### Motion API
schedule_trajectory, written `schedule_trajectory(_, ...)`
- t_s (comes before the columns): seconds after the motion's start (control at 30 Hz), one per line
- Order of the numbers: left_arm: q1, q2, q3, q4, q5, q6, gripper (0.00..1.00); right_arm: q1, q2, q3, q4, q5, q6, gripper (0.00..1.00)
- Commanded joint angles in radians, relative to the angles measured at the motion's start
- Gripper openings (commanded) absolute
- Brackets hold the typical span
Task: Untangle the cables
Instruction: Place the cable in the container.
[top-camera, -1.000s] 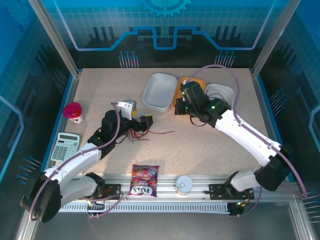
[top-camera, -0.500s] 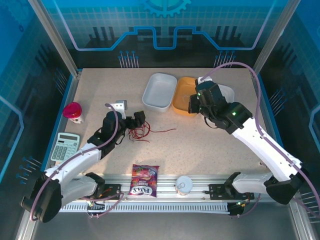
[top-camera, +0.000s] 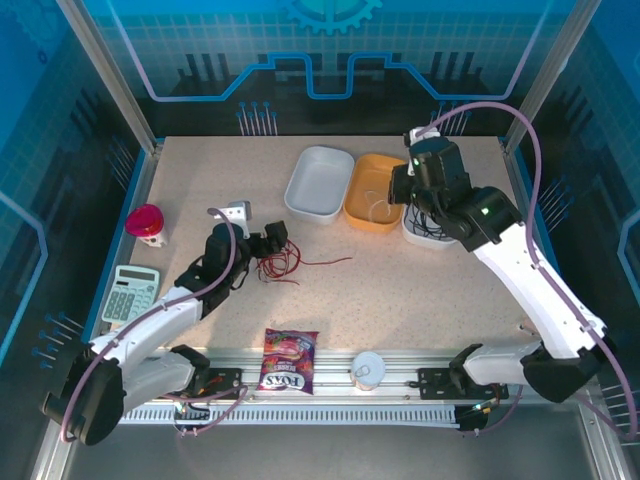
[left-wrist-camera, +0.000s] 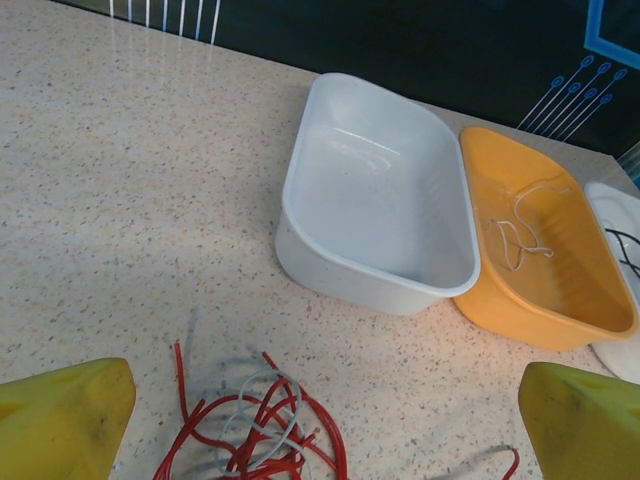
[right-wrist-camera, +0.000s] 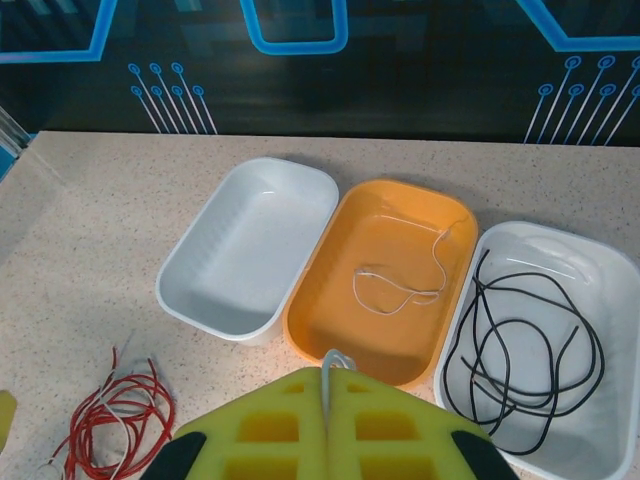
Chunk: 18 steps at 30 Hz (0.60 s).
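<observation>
Cables (left-wrist-camera: 262, 437), red and tangled, lie left of the table's (top-camera: 400, 290) middle, under our fully spread, empty left gripper (left-wrist-camera: 325, 420). Our right gripper (right-wrist-camera: 330, 400) pinches a whitish cable (right-wrist-camera: 335, 358) over the orange tray (right-wrist-camera: 390, 345). Next, we reckon, release it there.

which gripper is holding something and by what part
The right gripper pinches a thin whitish wire by a small loop at its fingertips; the open left gripper holds nothing.

Both arms (top-camera: 530, 285) white-shelled with black joints; pale-purple hose (top-camera: 500, 125) loops behind the right claw (right-wrist-camera: 328, 385), green light (top-camera: 486, 210) just aft, fingers (right-wrist-camera: 270, 420) yellow with recessed pockets.
</observation>
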<state>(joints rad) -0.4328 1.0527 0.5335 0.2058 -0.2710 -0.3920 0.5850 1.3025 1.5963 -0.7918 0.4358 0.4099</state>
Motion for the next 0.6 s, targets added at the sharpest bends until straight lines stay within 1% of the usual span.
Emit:
schedule_trajectory(0.0, 0.009, -0.027, -0.024, -0.020, -0.038, -0.004, 0.99, -0.025, 0.056, 0.075, 0.021, -0.020, -0.054, 0.00)
schedule_trajectory(0.27, 0.008, -0.049, -0.032, -0.031, -0.022, 0.008, 0.99, -0.069, 0.218, 0.226, 0.057, 0.028, -0.137, 0.00)
schedule_trajectory(0.57, 0.009, -0.083, -0.046, -0.050, -0.027, 0.016, 0.99, -0.126, 0.368, 0.321, 0.078, 0.030, -0.142, 0.00)
